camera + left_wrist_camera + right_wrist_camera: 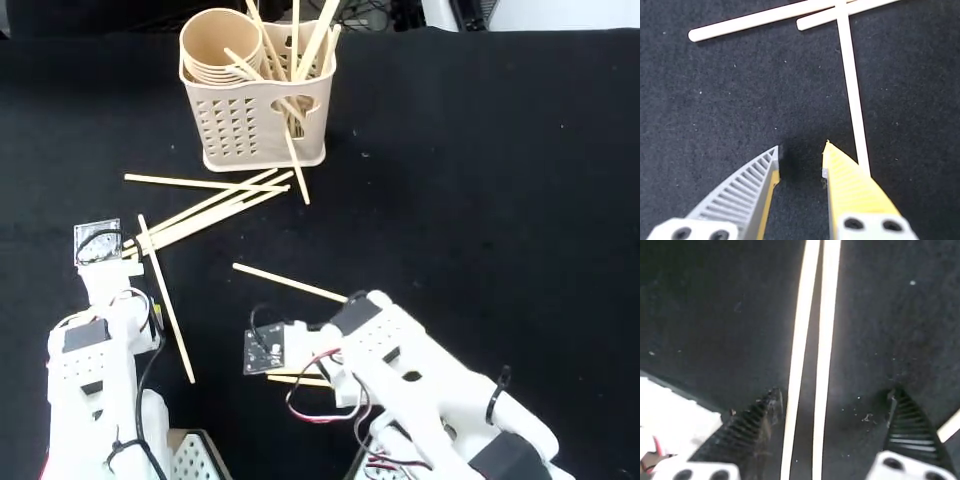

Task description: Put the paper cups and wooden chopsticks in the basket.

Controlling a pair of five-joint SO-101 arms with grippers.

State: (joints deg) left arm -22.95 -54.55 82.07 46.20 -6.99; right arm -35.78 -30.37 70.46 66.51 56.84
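The perforated beige basket (250, 125) stands at the back, holding a stack of paper cups (220, 50) and several wooden chopsticks (300, 40). More chopsticks (215, 205) lie fanned in front of it, one long chopstick (168, 305) crosses their ends, and another (290, 283) lies mid-table. My left gripper (802, 146) is open just above the cloth with nothing between its fingers; the long chopstick (852, 95) runs beside its yellow finger (850, 185). My right gripper (834, 395) is wide open and straddles two parallel chopsticks (812, 340), also seen under that arm (300, 378).
Black cloth (480, 180) covers the table, with free room on the right side. One chopstick (296, 165) leans out of the basket front onto the cloth. A white perforated part (195, 455) sits at the front edge between the arms.
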